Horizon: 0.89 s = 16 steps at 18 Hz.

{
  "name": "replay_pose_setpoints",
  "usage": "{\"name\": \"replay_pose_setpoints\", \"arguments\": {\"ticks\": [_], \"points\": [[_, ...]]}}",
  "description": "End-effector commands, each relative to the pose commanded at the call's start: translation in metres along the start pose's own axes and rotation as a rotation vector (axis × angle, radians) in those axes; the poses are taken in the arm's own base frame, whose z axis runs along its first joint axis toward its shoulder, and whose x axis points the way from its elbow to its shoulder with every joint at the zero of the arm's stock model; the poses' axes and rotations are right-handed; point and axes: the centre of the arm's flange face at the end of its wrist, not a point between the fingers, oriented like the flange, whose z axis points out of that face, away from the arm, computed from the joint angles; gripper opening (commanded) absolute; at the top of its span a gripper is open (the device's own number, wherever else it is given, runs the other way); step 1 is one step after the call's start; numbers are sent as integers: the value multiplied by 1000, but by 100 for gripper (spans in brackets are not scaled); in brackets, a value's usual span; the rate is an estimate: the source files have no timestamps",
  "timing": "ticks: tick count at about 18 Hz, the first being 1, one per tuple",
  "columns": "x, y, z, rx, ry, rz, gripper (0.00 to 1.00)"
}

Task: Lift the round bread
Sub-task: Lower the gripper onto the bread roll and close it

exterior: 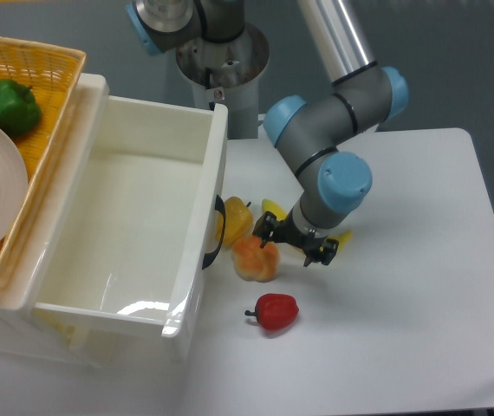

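Observation:
The round bread [253,261] is an orange-tan lumpy bun lying on the white table, just right of the white bin's handle. My gripper [293,242] hangs over the table right beside the bun's upper right side, partly over the banana. Its two black fingers [264,232] stand apart with nothing between them, so it is open. The left finger is close to the bun's top edge; I cannot tell whether it touches.
A yellow-orange pepper [235,218] sits just behind the bun against the white bin [191,260]. A banana [344,235] lies mostly hidden under the arm. A red pepper [276,311] is in front. A wicker basket [56,87] with a green pepper and plate stands at the left.

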Motion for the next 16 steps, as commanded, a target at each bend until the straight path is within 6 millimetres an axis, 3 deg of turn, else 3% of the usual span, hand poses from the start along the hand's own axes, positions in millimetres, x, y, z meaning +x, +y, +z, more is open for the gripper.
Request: {"name": "replay_pose_setpoints", "arguments": {"ticks": [6,9,12,15,16], "points": [[3,-5,14,-15,10,11,90],[7,-5,16,-20,11,16,82],[10,-9,15,-21,4,28,59],[7,-13,6,-9,-9,33,21],[6,-13,3,-6,-13,32,13]]}}
